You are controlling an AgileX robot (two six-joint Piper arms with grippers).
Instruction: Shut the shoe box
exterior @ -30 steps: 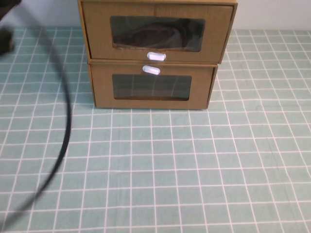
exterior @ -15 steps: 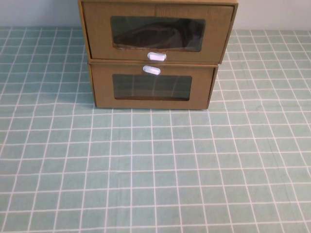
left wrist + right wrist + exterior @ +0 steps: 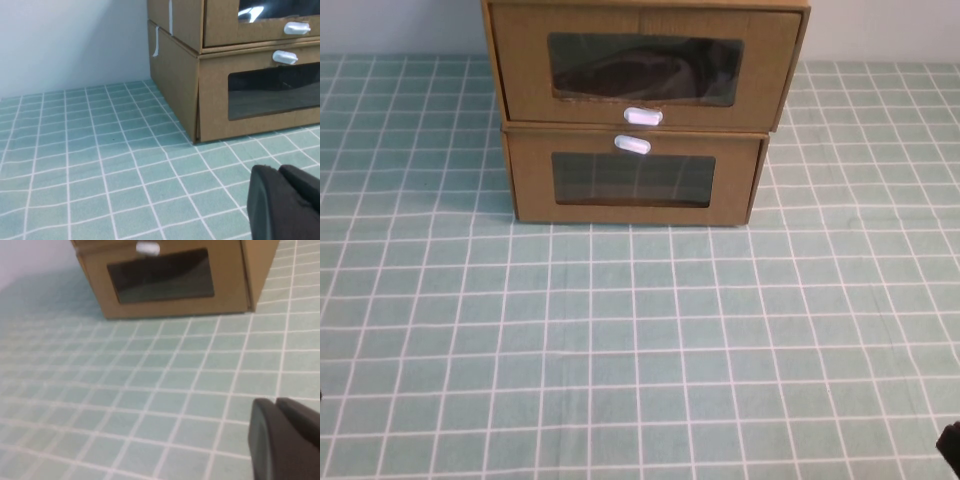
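Note:
Two brown cardboard shoe boxes stand stacked at the back middle of the table, the upper box (image 3: 645, 65) on the lower box (image 3: 633, 180). Each has a dark window and a white handle (image 3: 642, 116) (image 3: 632, 145). Both drawer fronts look pushed in flush. The left wrist view shows the stack's left corner (image 3: 215, 100) ahead of my left gripper (image 3: 280, 172), which is shut, empty and low over the cloth. My right gripper (image 3: 276, 402) is also shut and empty, well short of the lower box (image 3: 165, 280). Only its dark tip shows in the high view (image 3: 952, 442).
A teal cloth with a white grid (image 3: 640, 340) covers the table. A pale wall (image 3: 70, 45) rises behind the boxes. The open cloth stretches in front of and on both sides of the stack.
The black cable and dark arm part at the left of the high view have swung out of sight. A dark gripper tip now shows at the bottom right corner. The boxes have not moved.

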